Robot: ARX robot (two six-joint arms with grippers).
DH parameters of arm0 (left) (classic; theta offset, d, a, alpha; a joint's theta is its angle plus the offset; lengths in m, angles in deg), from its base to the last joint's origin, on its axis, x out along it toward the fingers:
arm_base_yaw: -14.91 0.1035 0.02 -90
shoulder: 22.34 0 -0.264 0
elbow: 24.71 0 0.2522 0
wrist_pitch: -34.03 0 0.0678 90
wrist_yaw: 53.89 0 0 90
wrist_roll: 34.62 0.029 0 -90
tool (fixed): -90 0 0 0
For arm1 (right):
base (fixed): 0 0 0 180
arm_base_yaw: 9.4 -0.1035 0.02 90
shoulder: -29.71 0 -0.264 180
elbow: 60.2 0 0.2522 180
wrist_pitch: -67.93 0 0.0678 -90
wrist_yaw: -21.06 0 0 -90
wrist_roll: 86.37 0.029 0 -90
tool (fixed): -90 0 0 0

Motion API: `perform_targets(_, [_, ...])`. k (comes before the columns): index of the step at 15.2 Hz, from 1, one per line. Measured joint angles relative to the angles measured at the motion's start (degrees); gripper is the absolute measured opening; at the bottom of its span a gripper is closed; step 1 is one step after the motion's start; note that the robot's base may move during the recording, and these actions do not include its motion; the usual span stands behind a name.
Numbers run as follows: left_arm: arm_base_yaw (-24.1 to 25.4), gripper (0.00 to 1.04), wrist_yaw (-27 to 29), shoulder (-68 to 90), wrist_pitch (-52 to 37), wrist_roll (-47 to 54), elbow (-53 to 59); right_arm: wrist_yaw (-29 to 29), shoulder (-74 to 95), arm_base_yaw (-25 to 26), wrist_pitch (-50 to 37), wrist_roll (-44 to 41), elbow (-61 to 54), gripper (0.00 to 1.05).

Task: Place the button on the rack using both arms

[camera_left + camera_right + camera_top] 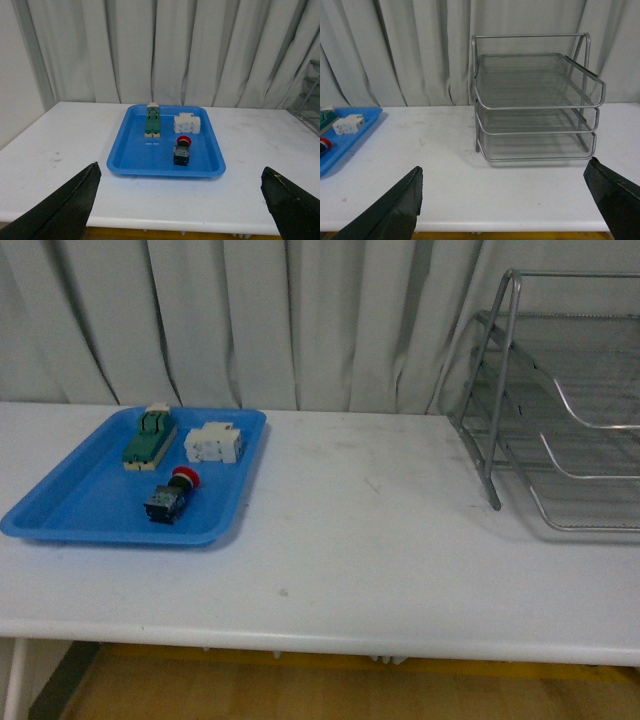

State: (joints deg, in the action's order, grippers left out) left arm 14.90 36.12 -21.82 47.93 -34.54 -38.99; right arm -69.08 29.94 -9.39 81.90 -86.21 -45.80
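Observation:
The button (170,496), a red cap on a dark body, lies in the blue tray (70,502) at the table's left; it also shows in the left wrist view (182,150). The silver wire-mesh rack (560,410) stands at the table's right, and faces the right wrist camera (535,100). My left gripper (180,200) is open and empty, well back from the tray at the table's front edge. My right gripper (505,202) is open and empty, back from the rack at the front edge. Neither arm shows in the front view.
A green-and-cream switch (147,437) and a white block switch (214,444) also lie in the tray. Grey curtains (300,320) hang behind the white table (380,540). The tray's corner shows in the right wrist view (345,135).

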Motion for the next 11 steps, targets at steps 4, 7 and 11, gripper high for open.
perform_targets(4, [0.00, 0.98, 0.00, 0.00, 0.00, 0.00, 0.00, 0.00, 0.00, 0.00, 0.00, 0.00, 0.00, 0.98])
perform_targets(7, [0.00, 0.98, 0.00, 0.00, 0.00, 0.00, 0.00, 0.00, 0.00, 0.00, 0.00, 0.00, 0.00, 0.98])
perform_targets(11, [0.00, 0.98, 0.02, 0.00, 0.00, 0.00, 0.00, 0.00, 0.00, 0.00, 0.00, 0.00, 0.00, 0.98])
